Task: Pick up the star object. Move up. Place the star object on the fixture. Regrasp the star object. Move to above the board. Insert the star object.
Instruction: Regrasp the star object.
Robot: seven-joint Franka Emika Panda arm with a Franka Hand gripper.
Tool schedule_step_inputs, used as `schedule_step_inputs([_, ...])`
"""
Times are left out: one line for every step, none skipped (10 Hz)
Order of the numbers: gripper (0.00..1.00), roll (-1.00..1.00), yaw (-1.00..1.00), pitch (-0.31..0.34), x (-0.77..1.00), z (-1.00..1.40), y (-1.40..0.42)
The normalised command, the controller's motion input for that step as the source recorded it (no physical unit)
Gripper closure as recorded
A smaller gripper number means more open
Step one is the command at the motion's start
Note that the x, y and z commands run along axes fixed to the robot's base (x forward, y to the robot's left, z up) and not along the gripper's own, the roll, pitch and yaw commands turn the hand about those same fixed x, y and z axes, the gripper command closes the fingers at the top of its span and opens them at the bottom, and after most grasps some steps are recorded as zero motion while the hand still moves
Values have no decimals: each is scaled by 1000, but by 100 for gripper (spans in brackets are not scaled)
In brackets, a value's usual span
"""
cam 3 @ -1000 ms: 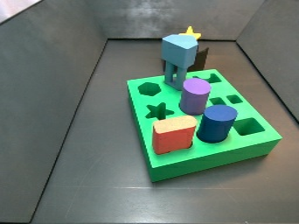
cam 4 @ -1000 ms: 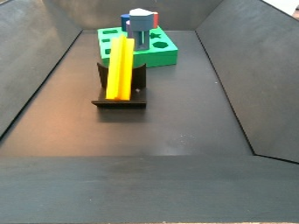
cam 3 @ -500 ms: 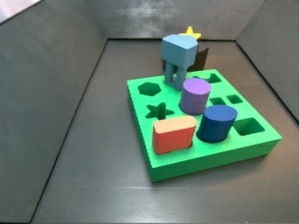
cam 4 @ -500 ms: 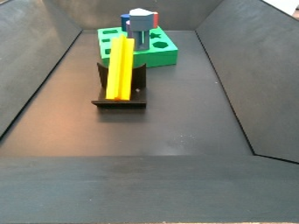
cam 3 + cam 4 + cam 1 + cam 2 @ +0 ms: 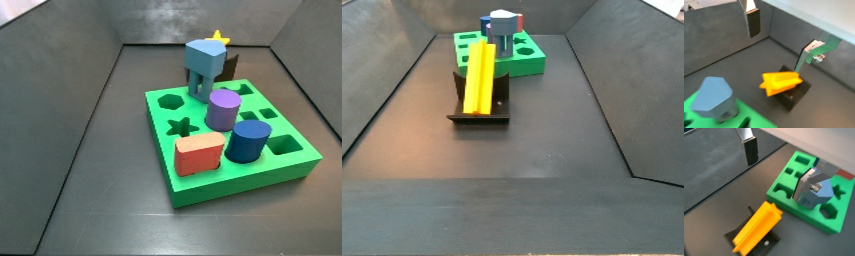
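- The end effector (image 5: 775, 53) is hovering over the far end of the bin. Its two silver fingers (image 5: 753, 24) are standing wide apart with nothing between them. It is showing only in the wrist views, not in either side view.
- The star object (image 5: 781, 82) is lying below the open jaws. It is resting lengthwise on the fixture (image 5: 795, 98), clear of both fingers.
- In a side view the star object (image 5: 478, 75) is sloping along the fixture (image 5: 478, 117), with the green board (image 5: 537, 64) just beyond it.
- The board (image 5: 241, 176) is carrying a blue-grey piece (image 5: 206, 55), a purple cylinder (image 5: 223, 108), a dark blue cylinder (image 5: 247, 140) and a red block (image 5: 198, 153).
- The board's star-shaped hole (image 5: 179, 127) is sitting empty near the right edge in that view.
- Judging by the star object seated on the fixture and the empty end effector, the regrasp appears to be the step in hand. An opening pick-up cannot be ruled out.
- The next move is calling for a descent that straddles the prism. The jaws would then close squarely on its sides before it is lifted free.
- After that, the carry is likely needing the prism turned upright and its points matched to the star hole.
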Motion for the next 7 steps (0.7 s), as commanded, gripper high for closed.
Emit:
schedule_step_inputs([0, 1000, 23, 55, 25, 5, -22])
schedule_step_inputs([0, 1000, 26, 64, 38, -2, -23])
schedule_step_inputs([0, 1000, 30, 74, 53, -3, -27])
schedule_step_inputs([0, 1000, 37, 93, 70, -3, -29])
schedule_step_inputs([0, 1000, 44, 109, 81, 0, -35])
schedule_step_inputs([0, 1000, 50, 121, 87, -1, -37])
schedule_step_inputs([0, 1000, 65, 148, 98, -6, -39])
